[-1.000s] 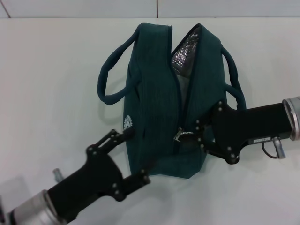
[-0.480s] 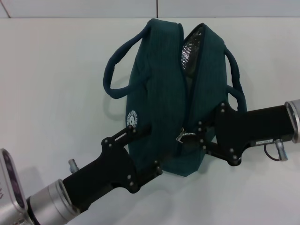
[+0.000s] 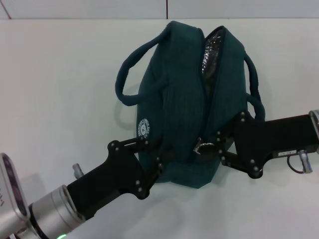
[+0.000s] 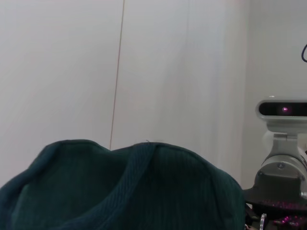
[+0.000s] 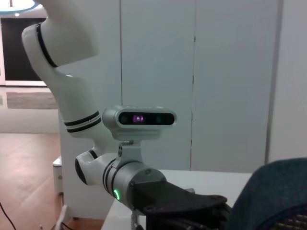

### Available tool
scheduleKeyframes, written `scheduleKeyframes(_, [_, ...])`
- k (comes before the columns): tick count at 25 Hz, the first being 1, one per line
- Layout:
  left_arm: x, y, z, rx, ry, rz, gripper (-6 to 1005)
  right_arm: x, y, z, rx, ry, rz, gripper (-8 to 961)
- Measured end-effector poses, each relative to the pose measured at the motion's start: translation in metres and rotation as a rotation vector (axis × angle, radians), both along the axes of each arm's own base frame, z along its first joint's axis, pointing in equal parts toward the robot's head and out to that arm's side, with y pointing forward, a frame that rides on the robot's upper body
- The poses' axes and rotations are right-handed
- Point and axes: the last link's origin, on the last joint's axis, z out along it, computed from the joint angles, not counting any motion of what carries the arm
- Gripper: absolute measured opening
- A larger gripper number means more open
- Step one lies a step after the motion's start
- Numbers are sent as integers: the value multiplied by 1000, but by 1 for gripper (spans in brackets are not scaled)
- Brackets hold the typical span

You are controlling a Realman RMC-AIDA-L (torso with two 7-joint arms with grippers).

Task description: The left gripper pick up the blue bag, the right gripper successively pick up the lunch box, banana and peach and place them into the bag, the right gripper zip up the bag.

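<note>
The blue bag [image 3: 174, 109] lies on the white table [image 3: 55, 89], its zip closed along the near part; silver lining [image 3: 209, 50] shows at the far end. My left gripper [image 3: 153, 157] is closing on the bag's near left side, just below the white logo [image 3: 144, 128]. My right gripper [image 3: 215, 145] is shut on the metal zip pull [image 3: 202, 148] at the bag's near end. The bag fills the bottom of the left wrist view [image 4: 120, 191] and shows in the right wrist view [image 5: 278, 196]. The lunch box, banana and peach are out of view.
The bag's handles [image 3: 130, 69] stick out to either side. The table's back edge [image 3: 75, 19] meets a wall. The right wrist view shows my left arm with its green light ring [image 5: 116, 194].
The left gripper has moved in from the near left and is closing on the bag. The bag has shifted right and away, and its open gap has narrowed. The right gripper moved slightly right with the zip pull.
</note>
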Motion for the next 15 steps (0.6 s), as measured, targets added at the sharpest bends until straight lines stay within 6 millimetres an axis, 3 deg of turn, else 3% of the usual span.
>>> scheduleKeyframes(2, [1, 2, 0, 1, 3, -5, 296, 1, 1, 2, -28, -9, -38, 17])
scheduleKeyframes(10, [5, 8, -1, -3, 12, -28, 102, -7, -3, 21, -182, 20, -124, 17])
scheduleKeyframes(15, [7, 11, -2, -11, 22, -46, 77, -9, 1, 28, -159, 72, -165, 18])
